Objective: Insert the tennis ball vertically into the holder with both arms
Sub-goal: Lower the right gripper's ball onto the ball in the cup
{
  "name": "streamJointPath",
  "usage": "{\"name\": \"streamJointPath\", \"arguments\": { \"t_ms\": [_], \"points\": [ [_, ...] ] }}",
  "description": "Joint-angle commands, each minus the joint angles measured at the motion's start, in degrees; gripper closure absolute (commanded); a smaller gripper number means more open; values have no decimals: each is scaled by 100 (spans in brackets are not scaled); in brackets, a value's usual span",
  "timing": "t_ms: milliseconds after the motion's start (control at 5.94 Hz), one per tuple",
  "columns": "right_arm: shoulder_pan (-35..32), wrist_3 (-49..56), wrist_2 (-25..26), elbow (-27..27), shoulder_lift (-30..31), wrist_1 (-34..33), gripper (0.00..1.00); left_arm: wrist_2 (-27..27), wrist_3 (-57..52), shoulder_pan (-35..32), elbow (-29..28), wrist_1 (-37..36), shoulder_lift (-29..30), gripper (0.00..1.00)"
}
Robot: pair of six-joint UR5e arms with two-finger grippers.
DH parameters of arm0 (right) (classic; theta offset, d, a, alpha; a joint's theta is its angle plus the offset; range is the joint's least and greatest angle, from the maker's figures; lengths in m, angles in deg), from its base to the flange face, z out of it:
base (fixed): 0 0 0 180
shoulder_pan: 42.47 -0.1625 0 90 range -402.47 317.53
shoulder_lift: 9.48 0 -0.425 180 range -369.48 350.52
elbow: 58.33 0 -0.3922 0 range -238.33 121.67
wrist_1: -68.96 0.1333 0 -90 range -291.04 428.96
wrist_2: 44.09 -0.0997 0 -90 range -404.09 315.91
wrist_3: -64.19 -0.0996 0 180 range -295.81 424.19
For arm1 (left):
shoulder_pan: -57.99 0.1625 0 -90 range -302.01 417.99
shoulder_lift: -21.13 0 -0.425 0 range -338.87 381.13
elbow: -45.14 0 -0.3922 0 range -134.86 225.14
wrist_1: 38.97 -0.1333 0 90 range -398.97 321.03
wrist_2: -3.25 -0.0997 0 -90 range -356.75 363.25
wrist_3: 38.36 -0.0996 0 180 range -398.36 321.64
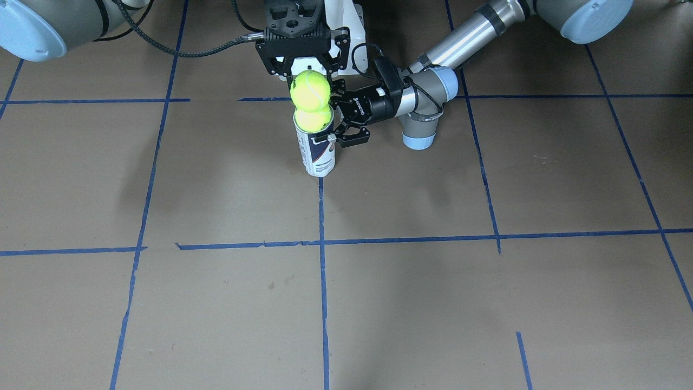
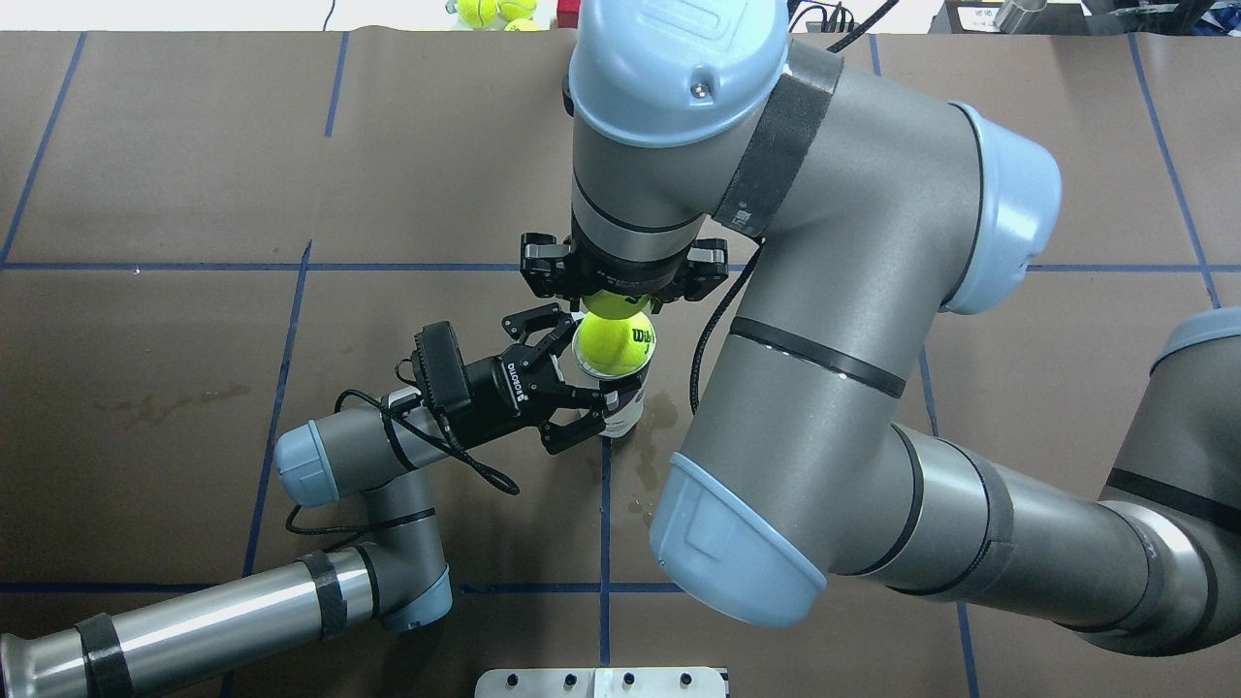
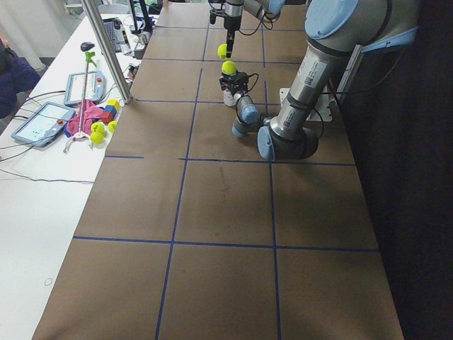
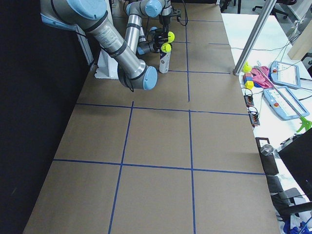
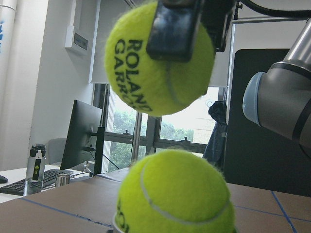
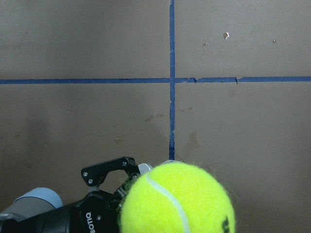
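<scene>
Yellow ball (image 5: 131, 63) sits tight in the right pincer (image 1: 309, 76), just above another ball (image 1: 314, 118) topping the holder (image 1: 318, 154), which the left pincer (image 1: 334, 116) grips. It is not in yet.

The holder (image 1: 318, 154) stands upright on the table (image 1: 433, 303), close before the robot's base (image 1: 354, 21). One ball (image 1: 314, 118) sits in its mouth, half out. Straight above, just apart, a second ball (image 1: 309, 89) hangs in the right gripper (image 1: 310, 80), which reaches down. The left gripper (image 1: 332, 115) lies level at the holder's side, towards the robot's left, jaws either side of its top, touching it, I think.
</scene>
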Motion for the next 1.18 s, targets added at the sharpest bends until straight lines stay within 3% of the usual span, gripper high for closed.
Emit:
{"name": "streamJointPath", "arguments": {
  "t_ms": [0,842,1011],
  "points": [
    [23,0,11,1,2,0,78,-2,-7,0,0,0,-12,24],
    [76,0,72,1,11,0,78,-11,11,0,17,-17,-3,18],
    [85,0,73,1,11,0,78,-98,11,-8,26,-17,-3,13]
  ]
}}
